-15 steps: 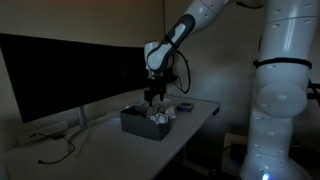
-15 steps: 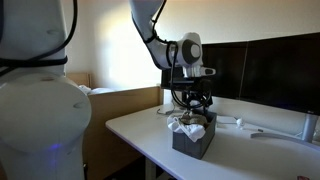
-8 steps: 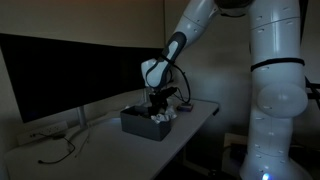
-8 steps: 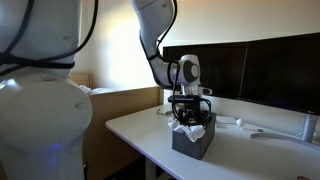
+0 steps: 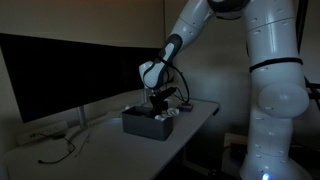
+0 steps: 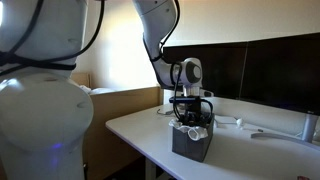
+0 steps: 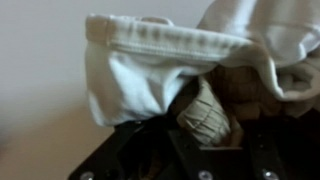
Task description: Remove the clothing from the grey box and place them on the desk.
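The grey box point(image 5: 138, 124) point(image 6: 188, 146) stands on the white desk point(image 5: 193, 123) point(image 6: 135, 130) in both exterior views, with pale clothing point(image 5: 161, 116) point(image 6: 197, 131) heaped in it. My gripper point(image 5: 157, 107) point(image 6: 190, 122) reaches straight down into the box. In the wrist view a white garment point(image 7: 150, 60) with a stitched hem fills the top. Below it, a bunched beige ribbed fold point(image 7: 205, 113) sits pinched between the dark jaws of my gripper point(image 7: 205, 132). The box floor is hidden under the cloth.
A wide dark monitor point(image 5: 60, 80) point(image 6: 270, 70) stands along the back of the desk. Cables point(image 5: 55, 150) trail below it. The robot's white body point(image 5: 275, 100) point(image 6: 40, 110) looms large close to both exterior cameras. Bare desk surface lies around the box.
The arm has lowered the gripper into the box. The jaws have gone from wide open to closed in on the cloth.
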Controlling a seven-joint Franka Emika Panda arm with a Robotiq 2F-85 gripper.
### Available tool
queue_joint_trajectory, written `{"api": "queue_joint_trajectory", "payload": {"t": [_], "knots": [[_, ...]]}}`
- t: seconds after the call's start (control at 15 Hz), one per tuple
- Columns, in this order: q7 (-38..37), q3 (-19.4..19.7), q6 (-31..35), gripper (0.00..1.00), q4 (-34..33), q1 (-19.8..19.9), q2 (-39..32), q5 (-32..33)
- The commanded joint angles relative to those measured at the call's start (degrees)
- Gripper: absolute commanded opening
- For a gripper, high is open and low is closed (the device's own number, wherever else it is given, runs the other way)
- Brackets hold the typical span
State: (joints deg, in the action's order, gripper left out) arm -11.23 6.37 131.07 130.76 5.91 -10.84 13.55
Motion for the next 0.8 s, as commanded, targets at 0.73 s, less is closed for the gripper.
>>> {"api": "queue_joint_trajectory", "payload": {"t": [0.73], "knots": [[2.85,2.10,-10.90,0.13,-4.68,0.60,2.74,-3.60]]}}
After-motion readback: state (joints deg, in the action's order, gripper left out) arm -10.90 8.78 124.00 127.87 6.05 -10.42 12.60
